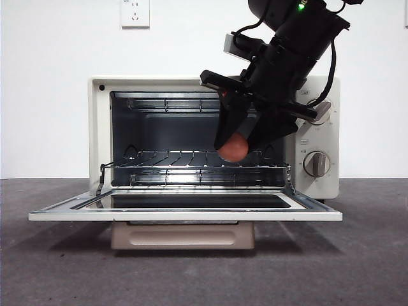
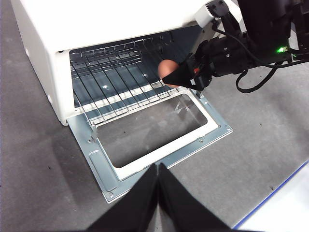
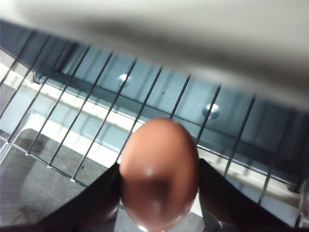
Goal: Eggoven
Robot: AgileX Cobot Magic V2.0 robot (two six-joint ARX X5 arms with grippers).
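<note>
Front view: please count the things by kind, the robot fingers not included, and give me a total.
Brown egg, held by the right gripper just above the wire rack: 1
Cream toaster oven, door folded down: 1
Oven knobs: 2
Wall socket: 1
Total: 5

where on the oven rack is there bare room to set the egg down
The wire rack is bare from its left wall across to the middle, and behind the egg too. The crowded spot is the right front of the toaster oven mouth, filled by the right gripper shut on the egg. The left gripper waits outside, shut.
</note>
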